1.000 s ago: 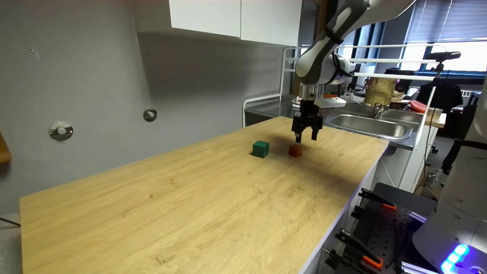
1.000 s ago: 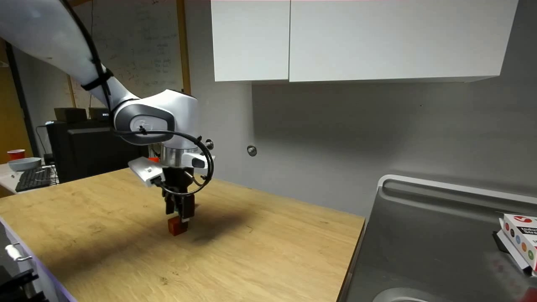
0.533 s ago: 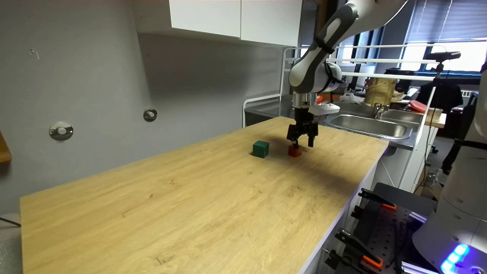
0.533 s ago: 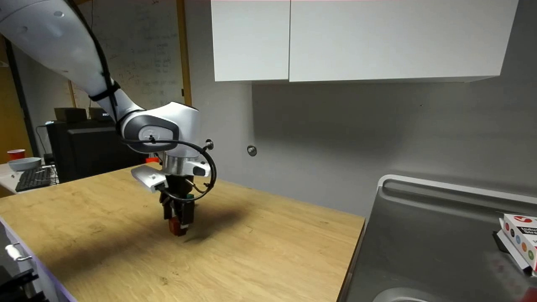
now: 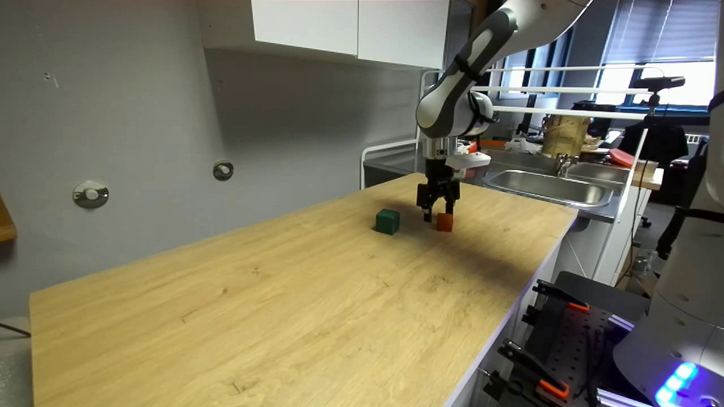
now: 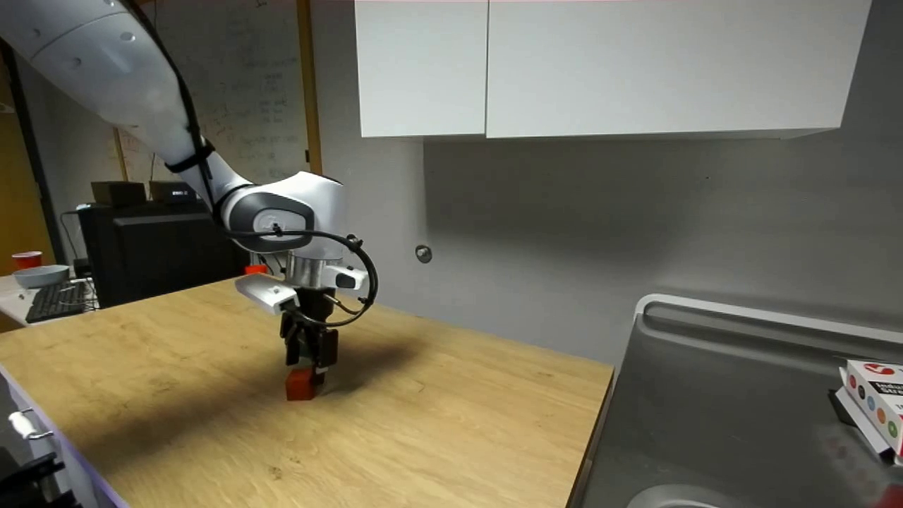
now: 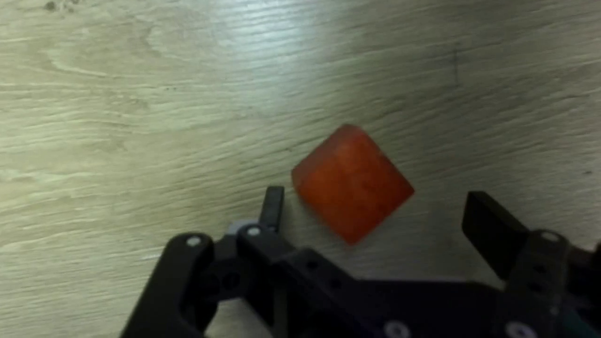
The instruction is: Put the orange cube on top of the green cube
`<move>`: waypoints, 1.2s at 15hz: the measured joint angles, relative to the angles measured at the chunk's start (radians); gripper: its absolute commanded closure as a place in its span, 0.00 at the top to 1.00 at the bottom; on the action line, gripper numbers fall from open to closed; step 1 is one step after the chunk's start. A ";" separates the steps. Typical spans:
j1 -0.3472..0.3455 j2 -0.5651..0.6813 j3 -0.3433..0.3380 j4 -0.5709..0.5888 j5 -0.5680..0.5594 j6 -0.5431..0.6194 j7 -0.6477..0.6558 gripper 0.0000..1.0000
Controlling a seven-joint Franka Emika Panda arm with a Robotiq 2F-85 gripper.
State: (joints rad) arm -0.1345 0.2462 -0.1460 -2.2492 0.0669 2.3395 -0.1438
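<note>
The orange cube (image 5: 445,223) sits on the wooden table and also shows in an exterior view (image 6: 300,385). In the wrist view the orange cube (image 7: 354,188) lies turned cornerwise, close to the left fingertip and farther from the right one. My gripper (image 5: 438,216) points down, low over the table at the orange cube. In the wrist view the gripper (image 7: 375,195) is open, its fingers apart with nothing held. The green cube (image 5: 387,221) stands on the table a short way to the left of the orange cube. The gripper hides it in an exterior view.
The wooden table (image 5: 271,294) runs along a grey wall, with white cabinets (image 5: 350,28) above. A metal sink (image 5: 548,186) lies beyond the table's far end. A box (image 6: 875,402) stands on the dark counter.
My gripper has come down to the orange cube's height and shifted left in an exterior view, toward the green cube's side. The orange cube has turned and shifted slightly. The green cube has not moved.
</note>
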 measured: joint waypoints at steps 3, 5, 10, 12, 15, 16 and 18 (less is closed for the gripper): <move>-0.001 0.020 0.000 0.012 -0.017 -0.003 0.000 0.54; -0.002 0.033 -0.001 0.016 -0.027 -0.003 0.000 0.38; -0.012 0.041 -0.010 0.020 -0.040 -0.004 0.003 0.19; -0.016 0.041 -0.013 0.025 -0.044 -0.004 0.004 0.19; -0.019 0.034 -0.018 0.037 -0.049 -0.004 0.012 0.19; -0.019 0.029 -0.020 0.040 -0.052 -0.004 0.017 0.19; -0.019 0.015 -0.020 0.043 -0.057 -0.005 0.028 0.19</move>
State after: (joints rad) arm -0.1537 0.2614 -0.1662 -2.2066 0.0102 2.3345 -0.1157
